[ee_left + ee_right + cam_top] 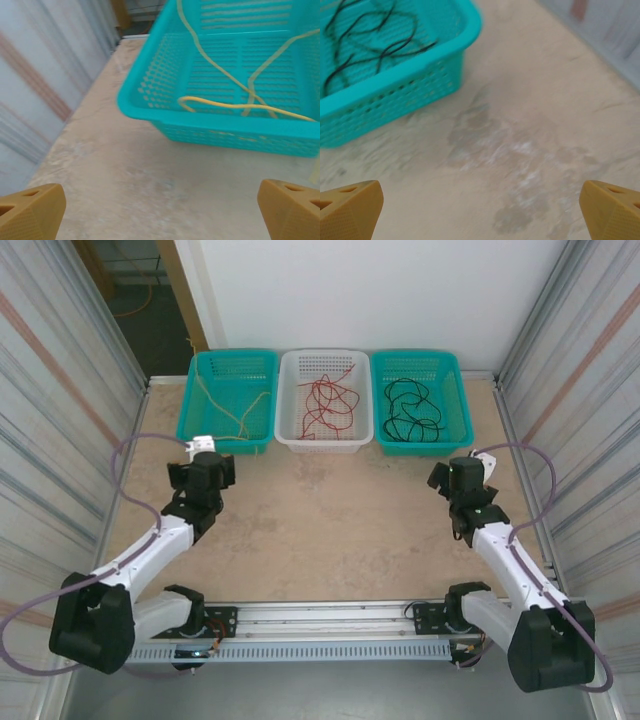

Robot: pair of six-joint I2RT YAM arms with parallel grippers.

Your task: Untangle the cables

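In the three baskets along the far edge of the beige stone-look surface [330, 530], the cables sit one colour per basket, well apart from each other:
- thin yellow cable [235, 410] [225, 105], loose loops in the left teal perforated plastic basket [188, 410] [150, 107]
- thin red cable [325, 405] in the middle white perforated plastic basket [322, 445]
- thin black cable [412, 410] [370, 45], coiled in the right teal perforated plastic basket [425, 447] [395, 95]

No strand crosses between baskets in the top view. My read: separation looks done. Each cable loops over itself, red most. Can't tell whether a real knot is left.

Left tool [203, 455] [160, 215]: spread wide, nothing between the orange tips, just in front of the yellow cable's basket. Right tool [455, 472] [480, 210]: also spread and empty, near the black cable's basket corner.

Likely left: pulling the arms back.
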